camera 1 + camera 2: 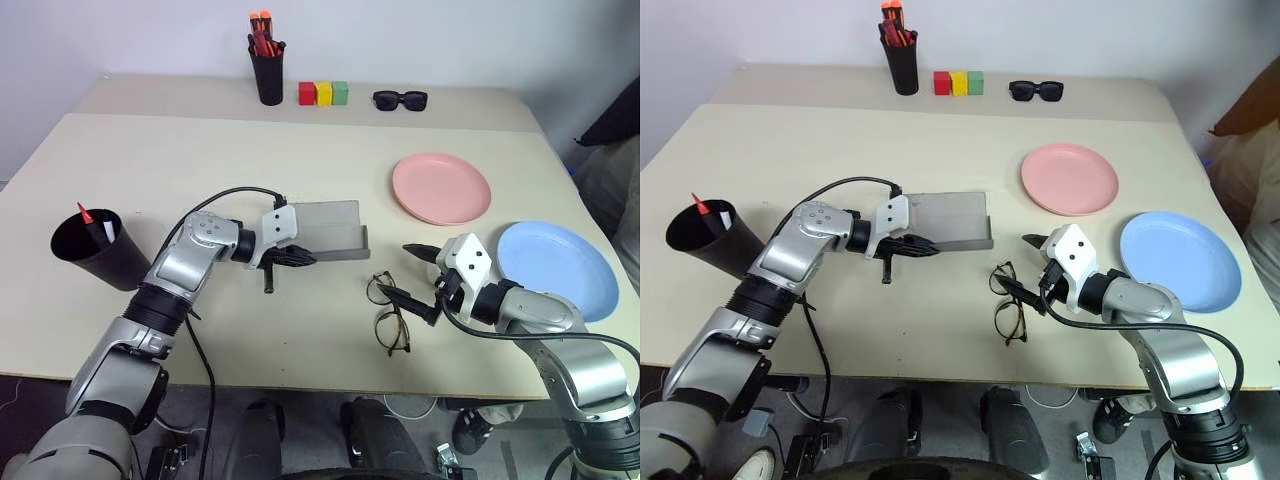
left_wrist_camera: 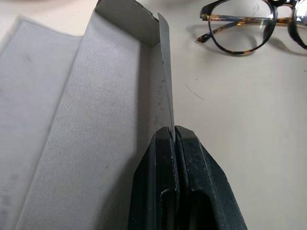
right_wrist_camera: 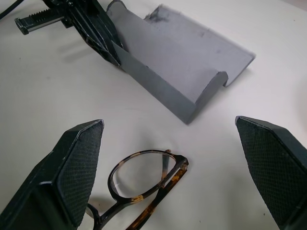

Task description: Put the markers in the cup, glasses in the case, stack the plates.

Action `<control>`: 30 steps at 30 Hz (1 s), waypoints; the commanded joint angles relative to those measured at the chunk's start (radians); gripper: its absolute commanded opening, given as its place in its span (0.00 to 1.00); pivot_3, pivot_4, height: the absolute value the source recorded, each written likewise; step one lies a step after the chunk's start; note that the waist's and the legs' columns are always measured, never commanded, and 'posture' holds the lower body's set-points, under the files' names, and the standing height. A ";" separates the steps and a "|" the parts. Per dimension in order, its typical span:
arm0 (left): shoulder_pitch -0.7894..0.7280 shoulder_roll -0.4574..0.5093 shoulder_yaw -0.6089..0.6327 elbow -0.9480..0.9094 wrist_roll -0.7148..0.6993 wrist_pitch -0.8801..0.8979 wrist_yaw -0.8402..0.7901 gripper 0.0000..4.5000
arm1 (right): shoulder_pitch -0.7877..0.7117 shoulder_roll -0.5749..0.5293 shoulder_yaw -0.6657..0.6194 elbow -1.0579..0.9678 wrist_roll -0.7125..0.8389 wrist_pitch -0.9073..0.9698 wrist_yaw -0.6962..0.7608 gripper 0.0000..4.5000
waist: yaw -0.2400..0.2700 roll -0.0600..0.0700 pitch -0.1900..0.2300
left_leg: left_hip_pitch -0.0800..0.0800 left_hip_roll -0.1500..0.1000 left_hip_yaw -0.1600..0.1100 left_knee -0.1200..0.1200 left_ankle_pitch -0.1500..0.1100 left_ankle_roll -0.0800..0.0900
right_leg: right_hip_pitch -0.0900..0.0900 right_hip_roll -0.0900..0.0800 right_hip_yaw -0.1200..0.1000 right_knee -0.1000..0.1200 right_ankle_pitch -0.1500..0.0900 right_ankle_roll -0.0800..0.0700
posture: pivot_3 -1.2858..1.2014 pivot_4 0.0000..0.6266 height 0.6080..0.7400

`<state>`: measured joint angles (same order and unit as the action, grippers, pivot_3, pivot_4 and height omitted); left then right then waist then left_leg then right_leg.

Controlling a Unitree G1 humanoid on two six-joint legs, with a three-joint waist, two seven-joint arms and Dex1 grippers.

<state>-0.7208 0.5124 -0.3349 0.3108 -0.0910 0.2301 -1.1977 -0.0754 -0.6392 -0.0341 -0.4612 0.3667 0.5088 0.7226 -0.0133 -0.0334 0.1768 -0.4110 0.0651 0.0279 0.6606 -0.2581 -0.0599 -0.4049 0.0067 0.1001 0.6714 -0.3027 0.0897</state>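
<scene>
Right wrist view: glasses point(image 3: 144, 184) between my spread right gripper point(image 3: 177, 177) fingers.
My left gripper point(image 1: 292, 258) pinches the case point(image 1: 325, 232) wall; glasses seemingly untouched.

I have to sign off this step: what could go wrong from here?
The left tool pinches only the thin front wall of the open case, so the case might tip or slide. The open right tool hangs over the glasses, which lie folded; closing on a lens or arm could bend them.
</scene>
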 commanded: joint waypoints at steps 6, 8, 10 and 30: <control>-0.037 -0.026 0.027 0.024 0.000 0.005 0.006 0.29 | -0.021 -0.016 -0.042 -0.072 0.048 0.078 -0.019 1.00 | -0.001 0.000 0.000 | 0.000 0.000 0.000 0.001 0.000 0.001 | 0.000 0.000 0.000 0.000 0.000 0.000 | 0.52 0.24 1.00; -0.031 -0.031 0.037 0.028 0.006 -0.040 0.026 0.48 | -0.027 -0.016 -0.064 -0.086 0.082 0.125 -0.028 1.00 | 0.000 0.000 0.000 | 0.000 0.000 0.000 0.001 0.000 0.001 | 0.000 0.000 0.000 0.000 0.000 0.000 | 0.52 0.24 1.00; -0.035 -0.044 0.062 0.043 -0.008 -0.053 0.055 0.48 | -0.033 -0.015 -0.087 -0.103 0.123 0.183 -0.042 1.00 | 0.000 0.000 0.000 | 0.000 0.000 0.000 0.001 0.000 0.001 | 0.000 0.000 0.000 0.001 0.000 0.000 | 0.52 0.24 1.00; 0.539 0.067 0.205 -0.669 -0.191 0.051 0.181 0.48 | -0.017 -0.023 -0.166 -0.205 0.438 0.721 -0.238 1.00 | 0.001 0.002 -0.001 | 0.000 0.001 0.000 0.002 -0.001 0.001 | 0.001 -0.001 0.000 0.001 0.000 0.000 | 0.52 0.24 1.00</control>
<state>-0.1828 0.5800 -0.1407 -0.3078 -0.2583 0.2709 -1.0354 -0.0884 -0.6732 -0.1997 -0.6458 0.7840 1.2266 0.4958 -0.0125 -0.0318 0.1757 -0.4108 0.0663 0.0279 0.6629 -0.2587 -0.0588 -0.4036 0.0060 0.1005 0.6727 -0.3029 0.0893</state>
